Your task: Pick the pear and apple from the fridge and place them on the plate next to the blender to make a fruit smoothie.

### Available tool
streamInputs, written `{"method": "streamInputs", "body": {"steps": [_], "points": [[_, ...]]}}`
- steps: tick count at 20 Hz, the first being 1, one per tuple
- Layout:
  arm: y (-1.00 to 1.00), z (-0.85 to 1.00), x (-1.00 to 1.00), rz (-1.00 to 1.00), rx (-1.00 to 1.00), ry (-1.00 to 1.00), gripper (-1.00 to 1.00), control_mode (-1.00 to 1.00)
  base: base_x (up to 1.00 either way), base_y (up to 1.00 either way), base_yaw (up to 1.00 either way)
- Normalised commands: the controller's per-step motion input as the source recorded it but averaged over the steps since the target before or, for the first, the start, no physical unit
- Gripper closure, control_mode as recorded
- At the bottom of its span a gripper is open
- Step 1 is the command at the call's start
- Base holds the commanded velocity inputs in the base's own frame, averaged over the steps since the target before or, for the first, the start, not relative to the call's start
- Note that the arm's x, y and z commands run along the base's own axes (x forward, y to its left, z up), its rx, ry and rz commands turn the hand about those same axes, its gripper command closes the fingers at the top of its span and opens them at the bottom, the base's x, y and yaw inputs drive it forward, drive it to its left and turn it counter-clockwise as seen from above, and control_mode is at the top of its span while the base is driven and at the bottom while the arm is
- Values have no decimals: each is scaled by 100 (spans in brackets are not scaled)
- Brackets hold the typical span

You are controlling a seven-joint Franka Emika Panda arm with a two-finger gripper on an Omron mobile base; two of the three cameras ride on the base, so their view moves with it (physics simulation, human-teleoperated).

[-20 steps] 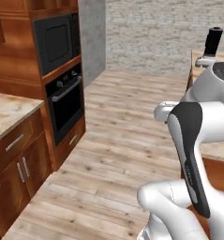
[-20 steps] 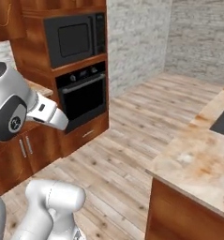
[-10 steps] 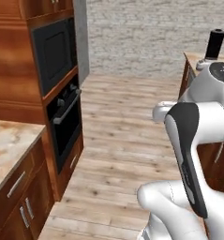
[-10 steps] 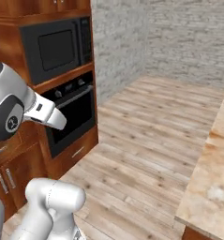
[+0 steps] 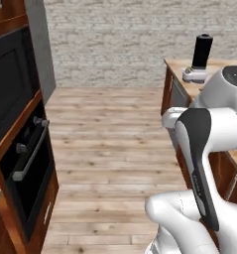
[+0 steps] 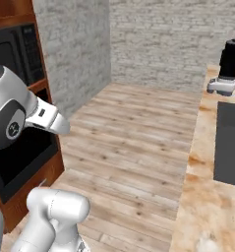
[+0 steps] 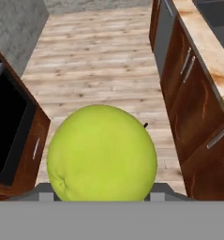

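A round yellow-green fruit (image 7: 101,152) with a tiny dark stem sits right in front of the hand camera, hanging above the wooden floor. I cannot tell whether it is the pear or the apple. My gripper (image 7: 100,195) is shut on it, with its tips mostly hidden behind the fruit. The blender (image 5: 201,52) is a black jar on a pale base, standing on the far end of the counter; the right base view has the blender (image 6: 229,64) at its upper right. The plate is out of view. The tall grey surface (image 5: 39,47) beside the oven is the room's brick side wall.
A black built-in oven (image 5: 26,163) in wooden cabinetry stands close on the left. A marble-topped counter (image 6: 202,162) with a dark inset panel (image 6: 229,142) and wooden cabinet fronts (image 7: 188,89) runs along the right. Open wooden floor (image 5: 110,134) lies between, up to a brick wall.
The whole scene has shifted in both base views, so the base has moved. The oven cabinets slid to the left edge and the counter with the blender came closer.
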Motion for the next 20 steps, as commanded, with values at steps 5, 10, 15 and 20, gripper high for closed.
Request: {"method": "streamInputs", "body": {"steps": [5,10,15,20], "points": [[0,0,0,0,0,0,100,100,100,0,-21],[0,0,0,0,0,0,100,100,100,0,-6],[0,0,0,0,0,0,100,100,100,0,-3],[0,0,0,0,0,0,100,100,100,0,-5]]}}
